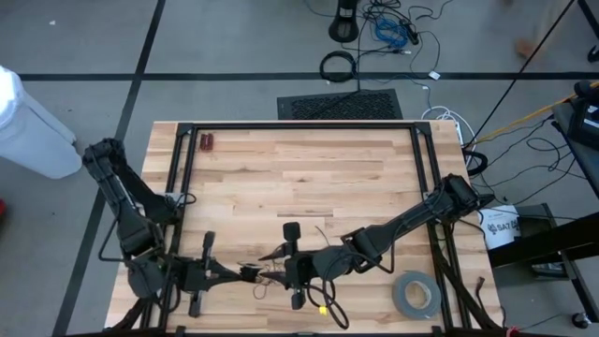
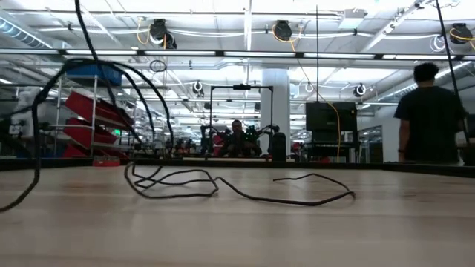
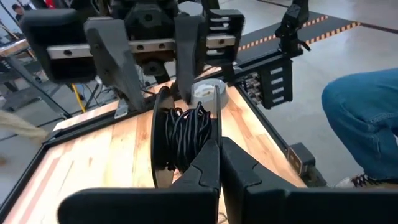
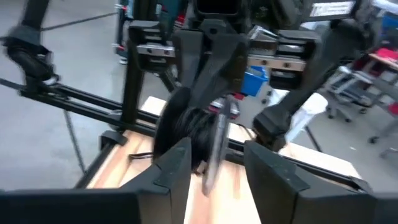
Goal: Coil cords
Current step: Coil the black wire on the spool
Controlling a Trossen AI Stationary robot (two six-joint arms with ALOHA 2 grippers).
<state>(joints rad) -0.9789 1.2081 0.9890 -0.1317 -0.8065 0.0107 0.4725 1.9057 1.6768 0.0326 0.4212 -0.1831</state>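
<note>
Cords (image 3: 185, 134), wound into a small black bundle, hang between the two grippers near the front edge of the wooden table (image 1: 299, 168), with loose strands (image 2: 223, 185) trailing across the wood. Left gripper (image 3: 219, 146) has its jaws together, clamped on the bundle, while right gripper (image 4: 217, 152) faces it from the other side with jaws apart. A grey tape roll (image 1: 416, 295) lies flat near the table's front right corner
</note>
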